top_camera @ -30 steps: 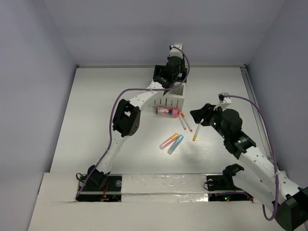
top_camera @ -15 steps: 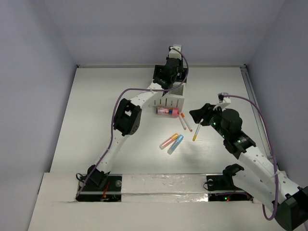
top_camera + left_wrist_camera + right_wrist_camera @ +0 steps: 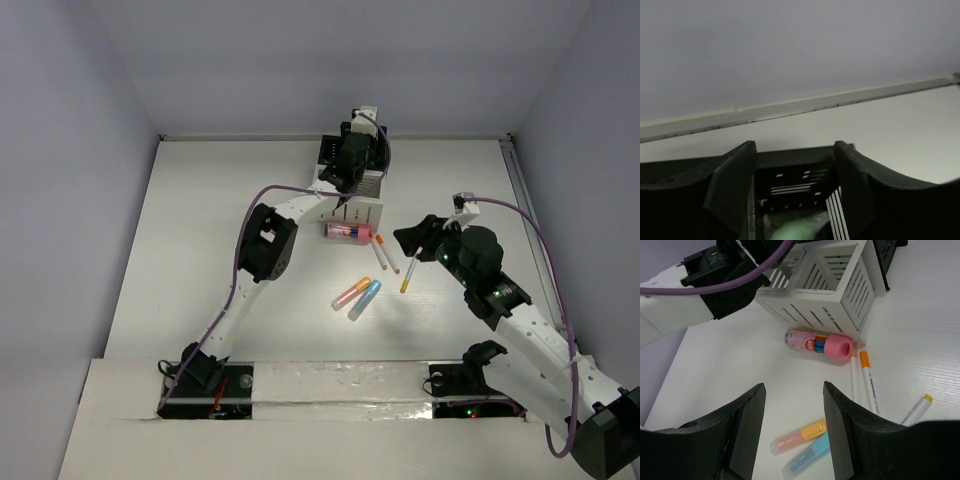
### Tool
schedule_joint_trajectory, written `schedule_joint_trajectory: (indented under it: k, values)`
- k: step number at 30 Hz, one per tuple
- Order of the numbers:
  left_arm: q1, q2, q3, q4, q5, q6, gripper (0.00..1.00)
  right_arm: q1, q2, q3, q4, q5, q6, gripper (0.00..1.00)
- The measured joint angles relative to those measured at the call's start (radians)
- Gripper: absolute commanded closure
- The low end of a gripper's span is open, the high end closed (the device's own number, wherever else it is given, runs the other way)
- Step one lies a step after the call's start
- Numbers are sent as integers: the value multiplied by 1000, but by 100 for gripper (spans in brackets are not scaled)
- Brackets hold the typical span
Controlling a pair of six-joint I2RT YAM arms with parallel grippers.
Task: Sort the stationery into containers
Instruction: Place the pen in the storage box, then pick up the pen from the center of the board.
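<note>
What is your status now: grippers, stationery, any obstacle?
Left gripper open above the organiser. Right gripper open, empty, over the loose pieces. Pink cylinder, two highlighters, three thin pens lie on the table. No obstacle seen.

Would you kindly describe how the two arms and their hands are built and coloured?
Both the left arm and right arm have white link shells with black joint housings. A purple cable loops along each. The left hand and right hand have broad, curved black fingers.
</note>
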Motion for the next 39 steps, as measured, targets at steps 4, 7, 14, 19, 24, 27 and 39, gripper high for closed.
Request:
schedule_joint_trajectory:
  k: [4,7,14,19,24,27,39]
  values:
    - [0,-4,-17,5,0,22,31,0,5,0,0,0,0,44]
    - [0,-35,-20,-9,2,39,32,0,11,0,0,0,0,44]
    - [-4,-408,-329,-2,16,40,39,0,11,-1,0,3,0,44]
    - [-35,-899,-814,105,5,-44,45,0,9,-1,0,6,0,44]
    - [-156,-1169,-1215,151,-13,-153,45,0,10,-1,0,2,0,44]
    - [-235,-1144,-1329,60,2,-195,45,0,10,-1,0,-2,0,44]
    - [-323,-1063,-1470,-99,56,-216,42,0,9,-1,0,-1,0,44]
